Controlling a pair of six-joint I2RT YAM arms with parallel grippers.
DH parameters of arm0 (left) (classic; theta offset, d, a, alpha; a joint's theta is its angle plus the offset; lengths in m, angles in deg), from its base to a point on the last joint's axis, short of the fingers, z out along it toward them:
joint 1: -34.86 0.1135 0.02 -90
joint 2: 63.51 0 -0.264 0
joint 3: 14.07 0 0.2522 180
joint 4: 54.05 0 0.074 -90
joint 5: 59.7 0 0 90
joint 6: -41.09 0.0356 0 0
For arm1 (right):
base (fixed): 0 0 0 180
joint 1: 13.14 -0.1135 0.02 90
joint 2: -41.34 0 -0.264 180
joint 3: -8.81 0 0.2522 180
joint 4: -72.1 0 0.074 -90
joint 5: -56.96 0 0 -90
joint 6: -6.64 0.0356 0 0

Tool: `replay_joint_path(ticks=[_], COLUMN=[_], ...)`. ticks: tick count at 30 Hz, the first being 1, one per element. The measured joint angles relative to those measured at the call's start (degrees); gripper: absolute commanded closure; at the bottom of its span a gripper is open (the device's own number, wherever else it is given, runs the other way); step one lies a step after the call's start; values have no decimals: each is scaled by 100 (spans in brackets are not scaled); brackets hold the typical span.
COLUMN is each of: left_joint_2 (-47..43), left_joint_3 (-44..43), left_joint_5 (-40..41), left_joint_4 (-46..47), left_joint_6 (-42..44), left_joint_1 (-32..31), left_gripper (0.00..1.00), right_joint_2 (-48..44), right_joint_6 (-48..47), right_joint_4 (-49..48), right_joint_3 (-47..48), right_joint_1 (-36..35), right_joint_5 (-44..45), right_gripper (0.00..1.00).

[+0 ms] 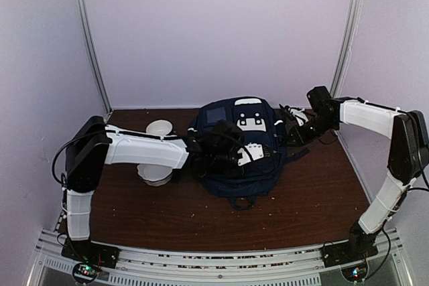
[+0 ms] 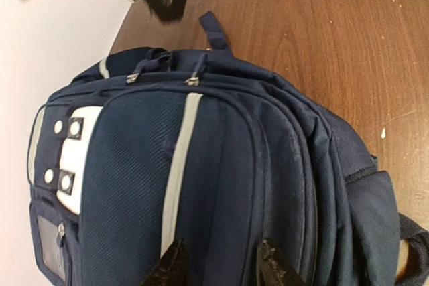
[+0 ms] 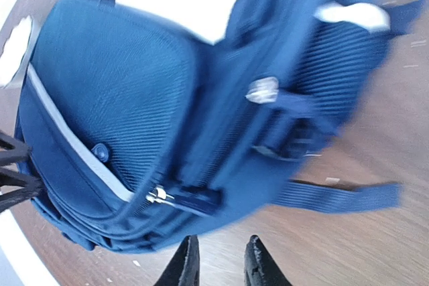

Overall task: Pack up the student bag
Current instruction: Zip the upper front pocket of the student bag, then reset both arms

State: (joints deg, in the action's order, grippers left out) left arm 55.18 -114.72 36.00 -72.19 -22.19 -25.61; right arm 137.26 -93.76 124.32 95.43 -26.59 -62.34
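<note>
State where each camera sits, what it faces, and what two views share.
Top external: above, behind the arms, looking down on backpack, table; left arm, right arm show.
Left wrist: on the left arm, facing the backpack's striped front; left gripper shows.
Right wrist: on the right arm, facing the backpack's zippered side; right gripper shows.
Shared: all see the backpack.

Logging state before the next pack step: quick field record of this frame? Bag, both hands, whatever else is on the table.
bag: student bag, lying on the table, visible zips look shut
left hand: open, over the bag's front, holding nothing
right hand: open, beside the bag over bare wood, holding nothing
other: two white bowls left of the bag
</note>
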Motion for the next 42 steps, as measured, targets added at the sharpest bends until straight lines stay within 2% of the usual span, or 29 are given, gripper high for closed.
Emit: replay_joint_path(ticks=[7,10,11,12,15,16,20,24,32,37,42], left_joint_2=[-966,-1386,-1537,-1685,-2151,-2308,-2931,-3342,-3856,-4330,-4706], left_joint_3=[402,439,448,470,599,662,938,1156,1786,2870,3215], left_joint_5=[273,431,468,498,647,728,1174,1637,2393,3095,3486], left_joint_4=[-81,-212,-278,-337,-485,-527,-688,-835,-1266,-743,-249], left_joint_6=[-365,-616,-728,-831,-1172,-1246,-1650,-2155,-3438,-3639,-3700], left_joint_1=[131,363,479,612,1078,1213,1735,2004,2769,2833,2822], left_gripper=[50,47,46,44,30,24,2,2,2,2,2], right_joint_2=[-1121,-1567,-1722,-1821,-1969,-1937,-1333,-1377,-3123,-3237,-3169], right_joint_6=[-120,-146,-153,-138,-68,-20,81,138,645,984,1040], right_joint_4=[-166,-407,-490,-538,-767,-822,-601,-702,-2347,-3016,-3091], right_joint_3=[-13,-52,-70,-72,-70,-66,345,184,-1130,-1897,-2286], right_joint_1=[428,509,522,533,581,603,839,1032,1043,1043,1043], right_joint_5=[238,238,256,306,782,1005,1572,1762,1934,1781,1631], right_gripper=[74,70,62,44,7,1,0,0,0,0,0])
